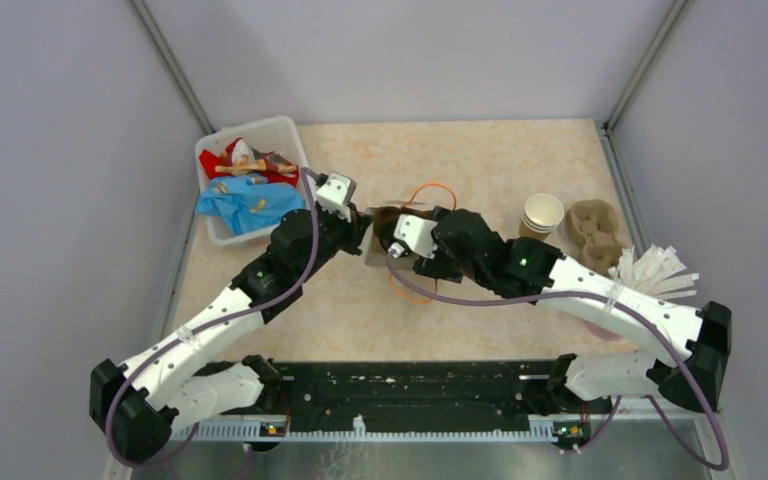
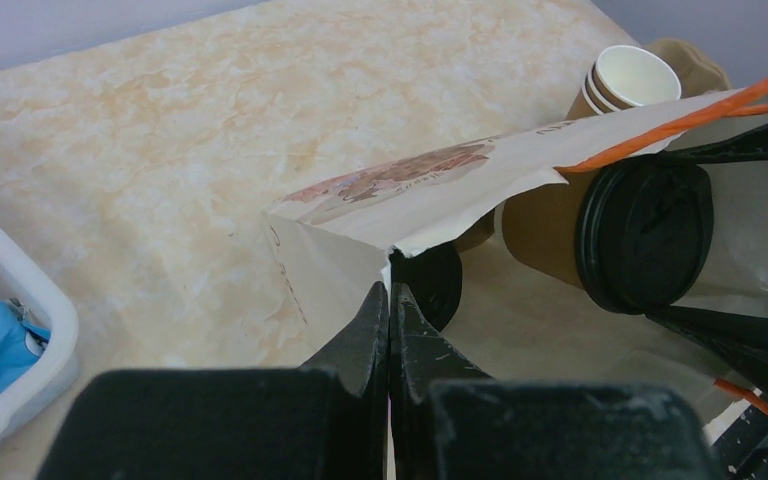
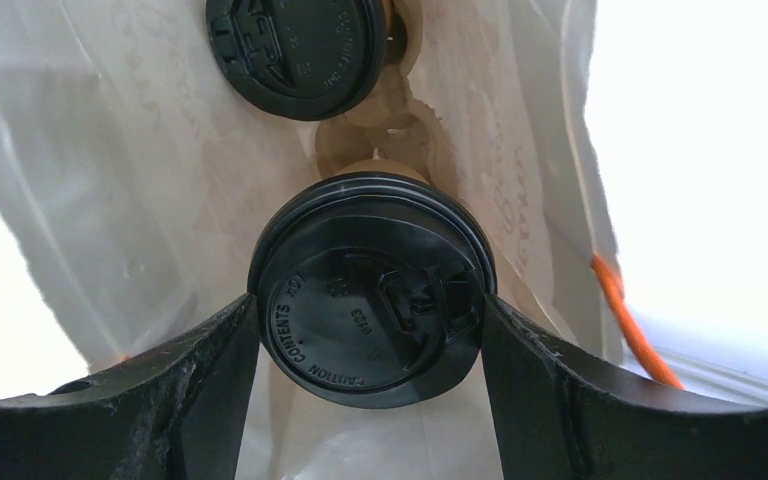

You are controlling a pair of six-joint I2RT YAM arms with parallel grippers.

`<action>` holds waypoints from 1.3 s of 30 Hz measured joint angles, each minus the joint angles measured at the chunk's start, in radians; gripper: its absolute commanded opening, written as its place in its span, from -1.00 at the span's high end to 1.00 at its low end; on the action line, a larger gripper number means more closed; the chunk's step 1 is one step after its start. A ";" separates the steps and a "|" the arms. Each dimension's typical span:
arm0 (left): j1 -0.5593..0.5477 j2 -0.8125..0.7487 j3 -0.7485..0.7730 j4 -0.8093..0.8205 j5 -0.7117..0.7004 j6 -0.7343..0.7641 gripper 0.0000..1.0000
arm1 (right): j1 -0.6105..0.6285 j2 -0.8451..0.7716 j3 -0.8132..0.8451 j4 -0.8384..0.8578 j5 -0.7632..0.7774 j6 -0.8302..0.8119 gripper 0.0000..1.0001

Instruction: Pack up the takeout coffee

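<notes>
One lidded cup (image 3: 370, 290) sits inside the mouth of a white paper bag (image 2: 380, 200), its black lid facing outward. The right gripper (image 3: 368, 305) has hold of it: the two fingers (image 3: 200, 380) stand wide apart and press against opposite sides of the lid's rim. Deeper in the bag, just beyond the held cup, lies the second lidded cup (image 3: 295, 50), its lid facing the same way. Pale beige rounded shapes show between the two; what they are cannot be told.

The bag stands upright near the middle of the table (image 1: 460, 160), its mouth turned up and its orange handle (image 1: 425, 190) looping above it. The left gripper (image 2: 390, 300) is closed tight on the edge of the bag's mouth, pinching the paper between its fingertips.

To the right of the bag, well apart from it, a stack of empty paper cups (image 1: 543, 213) stands upright, with a brown pulp tray (image 1: 595, 228) just beside it. Nearer, a bunch of white sticks (image 1: 650, 270) fans out above the right arm. At the far left, a white bin (image 1: 260, 122) holds red and blue items.
</notes>
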 measured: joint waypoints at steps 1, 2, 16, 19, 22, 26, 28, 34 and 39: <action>0.000 -0.003 -0.005 0.000 0.005 0.000 1.00 | -0.004 0.000 -0.013 0.011 0.000 -0.005 0.00; 0.000 -0.006 -0.010 -0.001 0.009 0.000 1.00 | -0.008 0.000 -0.028 0.023 -0.001 -0.010 0.01; 0.000 -0.048 -0.049 -0.010 0.033 0.000 1.00 | -0.037 0.000 -0.110 0.150 -0.026 -0.062 0.02; 0.000 -0.064 -0.061 -0.010 0.041 0.000 1.00 | -0.055 0.000 -0.111 0.177 -0.024 -0.079 0.02; 0.000 -0.081 -0.079 -0.008 0.055 0.000 1.00 | -0.063 0.002 -0.111 0.192 -0.027 -0.101 0.02; 0.000 -0.087 -0.090 -0.001 0.064 0.000 1.00 | -0.065 0.002 -0.111 0.186 -0.045 -0.129 0.02; 0.000 -0.092 -0.096 0.000 0.068 0.000 1.00 | -0.065 0.002 -0.111 0.185 -0.056 -0.149 0.03; 0.000 -0.105 -0.110 0.000 0.082 0.000 1.00 | -0.065 0.024 -0.111 0.187 -0.074 -0.209 0.05; 0.000 -0.105 -0.110 0.000 0.082 0.001 1.00 | -0.066 0.069 -0.109 0.166 -0.093 -0.248 0.04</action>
